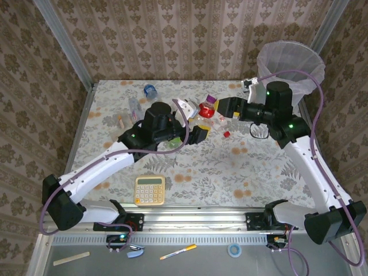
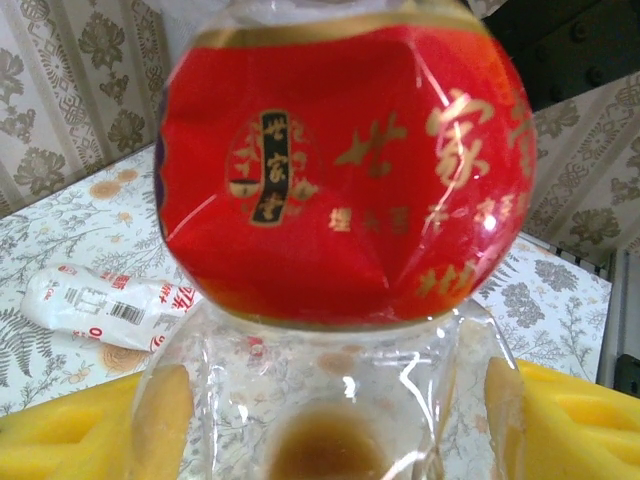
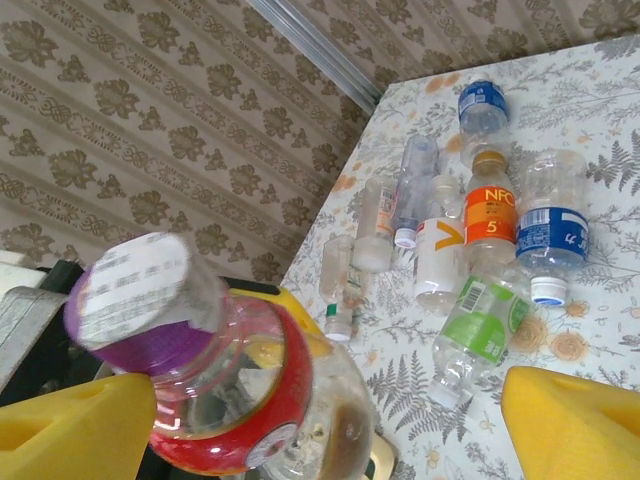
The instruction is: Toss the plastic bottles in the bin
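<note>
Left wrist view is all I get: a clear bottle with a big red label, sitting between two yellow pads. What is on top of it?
Observer: The red-labelled bottle has a purple cap.
Operator: Is anything else near it?
Observer: The right gripper stands open, facing the bottle's capped end.
Operator: And where is the bin?
Observer: The bin stands by the far right corner of the table.
</note>
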`<state>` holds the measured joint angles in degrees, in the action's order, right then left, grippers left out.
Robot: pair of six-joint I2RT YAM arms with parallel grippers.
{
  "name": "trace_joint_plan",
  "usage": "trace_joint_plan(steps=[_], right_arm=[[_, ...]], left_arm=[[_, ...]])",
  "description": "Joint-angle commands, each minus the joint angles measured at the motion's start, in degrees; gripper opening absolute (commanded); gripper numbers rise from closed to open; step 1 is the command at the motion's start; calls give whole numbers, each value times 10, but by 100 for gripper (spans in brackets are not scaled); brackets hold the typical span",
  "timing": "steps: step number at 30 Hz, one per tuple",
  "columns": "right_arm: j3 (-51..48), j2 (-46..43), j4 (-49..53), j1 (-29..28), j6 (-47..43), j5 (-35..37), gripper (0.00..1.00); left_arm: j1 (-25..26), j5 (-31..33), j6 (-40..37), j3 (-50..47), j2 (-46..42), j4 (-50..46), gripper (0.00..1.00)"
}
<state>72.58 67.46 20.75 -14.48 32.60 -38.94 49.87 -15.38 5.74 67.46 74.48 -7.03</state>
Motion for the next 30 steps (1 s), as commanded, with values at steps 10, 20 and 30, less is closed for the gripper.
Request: trace_joint_plan(steps=[10,20,30], right_arm=[[-21,-1,-4,-35,-10,1,87],[-15,25,-10,-61,3,14,73],[10,32,36,-64,-15,37,48]], left_arm=[[22,-30,-8,36,28,32,58],[29,-32,-18,38,37,32,58],[32,-17,-33,25,31,42,68]])
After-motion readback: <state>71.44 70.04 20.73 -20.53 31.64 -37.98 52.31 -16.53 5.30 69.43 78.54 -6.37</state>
